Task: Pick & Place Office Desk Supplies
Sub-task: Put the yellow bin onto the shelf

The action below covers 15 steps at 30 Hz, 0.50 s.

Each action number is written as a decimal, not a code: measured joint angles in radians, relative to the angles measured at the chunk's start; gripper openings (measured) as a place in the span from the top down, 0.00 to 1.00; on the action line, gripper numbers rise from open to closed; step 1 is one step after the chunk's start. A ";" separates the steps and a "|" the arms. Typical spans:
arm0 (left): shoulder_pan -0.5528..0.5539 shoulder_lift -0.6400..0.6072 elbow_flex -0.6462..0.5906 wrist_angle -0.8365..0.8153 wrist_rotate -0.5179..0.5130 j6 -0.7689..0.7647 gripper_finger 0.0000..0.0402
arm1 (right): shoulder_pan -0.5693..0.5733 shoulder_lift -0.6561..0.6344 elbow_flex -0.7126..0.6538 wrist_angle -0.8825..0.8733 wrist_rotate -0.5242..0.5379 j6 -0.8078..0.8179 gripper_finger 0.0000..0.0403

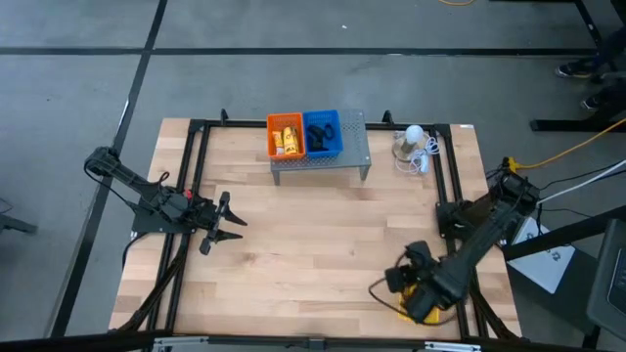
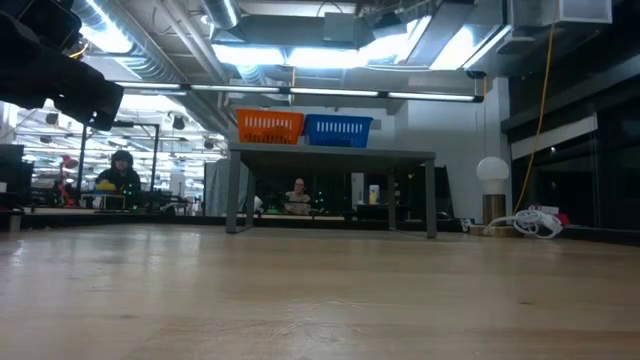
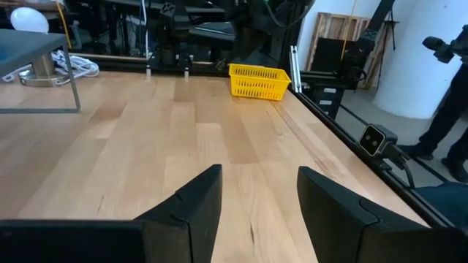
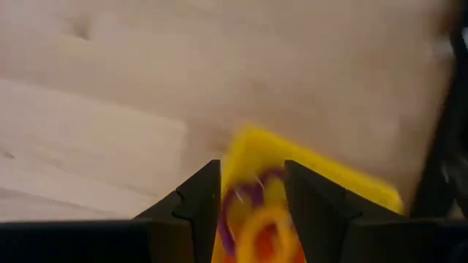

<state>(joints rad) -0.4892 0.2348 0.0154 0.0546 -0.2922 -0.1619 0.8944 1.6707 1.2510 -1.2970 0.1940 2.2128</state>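
Loops: thin orange and purple loops [image 4: 256, 219] lie in the yellow basket [image 1: 416, 305] under the right gripper [image 4: 252, 208] – jaws apart, nothing clamped.
Handling: judged light, floppy – best pinched across one strand.
Left gripper [image 1: 227, 221]: apart, empty, well left of that basket.
Packets [image 1: 287, 138]: in the orange basket [image 1: 273, 123], far beyond.

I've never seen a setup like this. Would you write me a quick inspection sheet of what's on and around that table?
Surface: wooden table, mostly bare.
Job's things: yellow-orange packets in orange basket; black pieces in blue basket; purple and orange loops in yellow basket.
Clutter: grey shelf under two baskets; white bulb.
Grippers: left gripper open, empty, hovering at left; right gripper over yellow basket, grip unclear.
Cables: white cord by bulb; yellow cable on floor.
Surroundings: people beyond table.
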 joint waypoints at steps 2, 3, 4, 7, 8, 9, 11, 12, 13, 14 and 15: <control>0.000 0.000 0.000 0.000 0.000 0.000 0.57 | 0.032 0.000 0.000 -0.003 -0.054 0.037 0.62; 0.000 0.000 0.000 0.000 0.000 0.001 0.57 | 0.043 0.000 0.000 -0.003 -0.081 0.044 0.62; 0.000 0.000 0.000 0.000 0.000 0.001 0.57 | 0.049 0.000 0.000 -0.004 -0.107 0.051 0.62; 0.000 0.000 0.000 0.000 -0.001 0.001 0.57 | 0.050 0.000 0.000 -0.027 -0.128 0.051 0.62; 0.000 0.000 0.000 0.000 -0.001 0.001 0.57 | 0.049 0.000 0.000 -0.045 -0.127 0.050 0.62; 0.000 0.000 0.000 -0.001 -0.001 0.001 0.57 | 0.049 0.000 0.000 -0.063 -0.125 0.048 0.62; 0.000 0.000 0.000 -0.003 -0.001 0.001 0.57 | 0.053 0.000 0.000 -0.088 -0.125 0.037 0.62; 0.000 0.000 0.000 -0.003 -0.001 0.001 0.57 | 0.058 0.000 0.000 -0.106 -0.130 0.034 0.62; 0.000 0.000 0.000 -0.004 -0.001 0.001 0.57 | 0.063 0.000 0.000 -0.127 -0.139 0.031 0.62; 0.000 0.000 0.000 -0.005 -0.001 0.001 0.57 | 0.070 0.000 0.000 -0.142 -0.143 0.028 0.62; 0.000 0.000 0.000 -0.006 -0.001 0.001 0.57 | 0.081 0.000 -0.001 -0.147 -0.146 0.023 0.62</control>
<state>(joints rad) -0.4892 0.2345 0.0154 0.0491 -0.2928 -0.1612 0.9750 1.6707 1.2501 -1.4440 0.0485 2.2358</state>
